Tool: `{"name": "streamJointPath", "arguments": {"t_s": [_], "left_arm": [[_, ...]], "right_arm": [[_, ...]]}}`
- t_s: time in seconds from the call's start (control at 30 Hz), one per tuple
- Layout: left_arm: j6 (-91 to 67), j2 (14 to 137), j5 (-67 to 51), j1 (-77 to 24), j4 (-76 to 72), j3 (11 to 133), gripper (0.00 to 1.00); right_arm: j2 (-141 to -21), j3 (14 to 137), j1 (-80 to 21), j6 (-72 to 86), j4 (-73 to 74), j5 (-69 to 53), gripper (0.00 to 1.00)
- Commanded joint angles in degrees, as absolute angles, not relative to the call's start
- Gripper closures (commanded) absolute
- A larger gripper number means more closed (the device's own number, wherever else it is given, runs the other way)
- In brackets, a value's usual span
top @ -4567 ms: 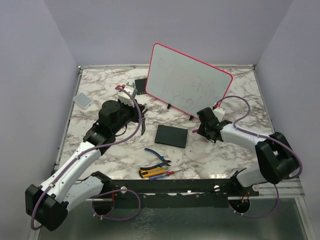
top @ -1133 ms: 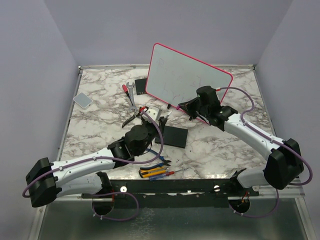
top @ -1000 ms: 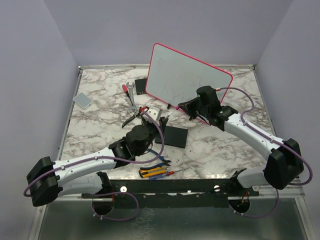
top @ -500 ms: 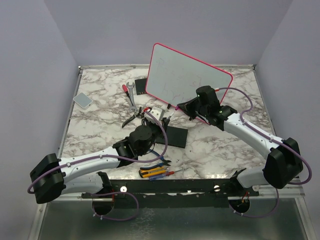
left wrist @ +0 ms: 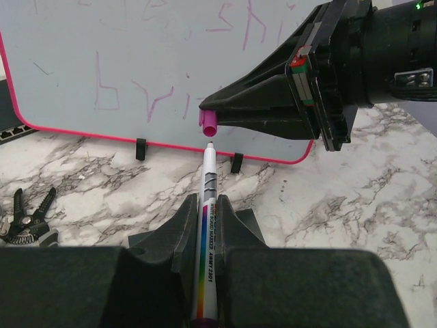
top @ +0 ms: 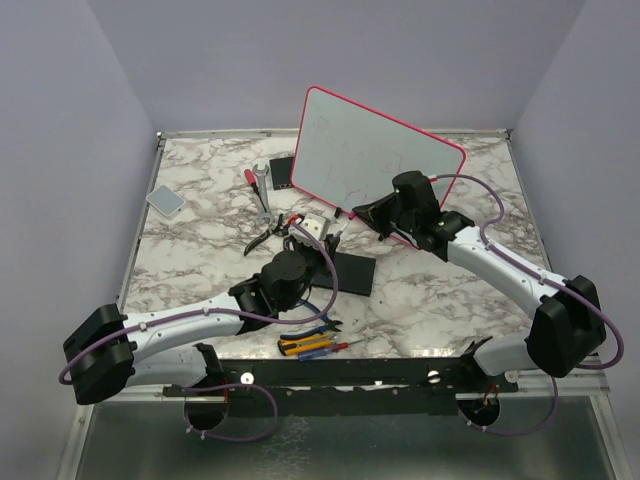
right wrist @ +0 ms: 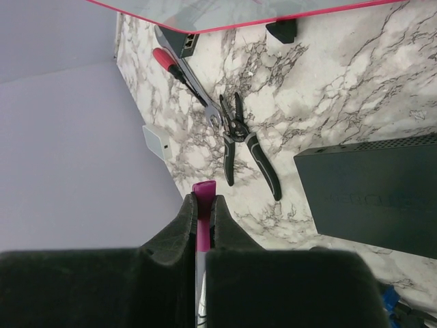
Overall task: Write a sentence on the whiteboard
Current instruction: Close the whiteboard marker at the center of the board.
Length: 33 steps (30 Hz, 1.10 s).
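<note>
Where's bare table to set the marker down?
Left marble between the grey pad and pliers is bare; so is the far-right corner beside the whiteboard. Crowded: centre, around the black slab, wrench and near-edge tools.

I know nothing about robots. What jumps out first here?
A pink-framed whiteboard stands at the back of the table, with faint pink writing on it. Just before it, the left gripper holds a marker, its tip pointing at a pink cap pinched in the right gripper.
</note>
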<state>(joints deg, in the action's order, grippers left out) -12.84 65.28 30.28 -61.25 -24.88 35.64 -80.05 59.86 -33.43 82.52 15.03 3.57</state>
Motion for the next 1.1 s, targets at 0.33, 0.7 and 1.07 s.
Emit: {"name": "streamJointPath", "arguments": {"t_s": [0.33,0.7,1.07], "left_arm": [[-12.3,65.2,33.5,-61.5,-28.1,34.2,1.00],[-12.3,65.6,32.9,-61.5,-28.7,34.3,1.00],[-12.6,66.3,33.0,-61.4,-29.4,34.1,1.00]], "right_arm": [[-79.1,60.6,-33.8,81.5,14.2,1.9,1.00],[-79.5,60.1,-33.8,81.3,13.6,0.9,1.00],[-79.5,59.7,-33.8,80.9,13.0,0.4,1.00]]}}
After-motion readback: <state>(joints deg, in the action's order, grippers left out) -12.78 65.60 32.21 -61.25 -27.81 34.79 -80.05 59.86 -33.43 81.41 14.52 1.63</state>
